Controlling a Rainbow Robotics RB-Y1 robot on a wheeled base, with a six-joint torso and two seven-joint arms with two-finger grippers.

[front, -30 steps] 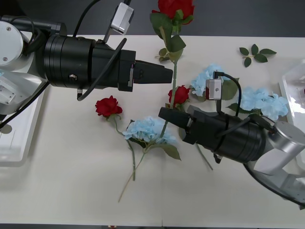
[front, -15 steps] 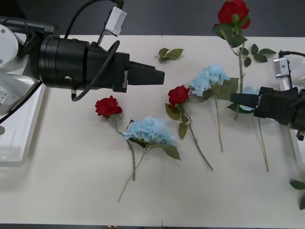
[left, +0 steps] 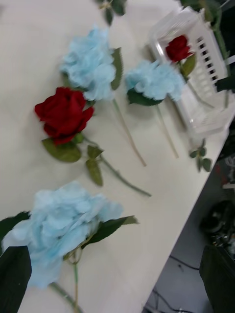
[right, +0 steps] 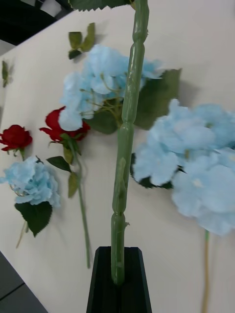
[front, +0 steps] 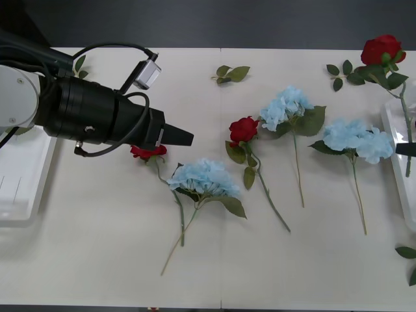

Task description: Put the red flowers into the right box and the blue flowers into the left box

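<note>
My right gripper (right: 117, 281) is shut on the green stem of a red rose (front: 382, 49), holding it upright at the table's far right over the rim of the right box (front: 390, 133). One red rose (left: 178, 48) lies inside that box. My left gripper (front: 184, 138) is open, high above the table near a red rose (front: 146, 153) lying left of centre. Another red rose (front: 244, 129) lies mid-table. Three blue flowers (front: 205, 177) (front: 288, 107) (front: 356, 140) lie on the table. The left box (front: 19, 185) sits at the left edge.
Loose green leaf sprigs lie at the back centre (front: 233, 73), the back right (front: 344, 71) and the right front edge (front: 408, 253). The front of the table below the stems is bare.
My right arm swung right with the red rose, from mid-table to the right box. My left arm drew back left and lowered toward the left red rose.
</note>
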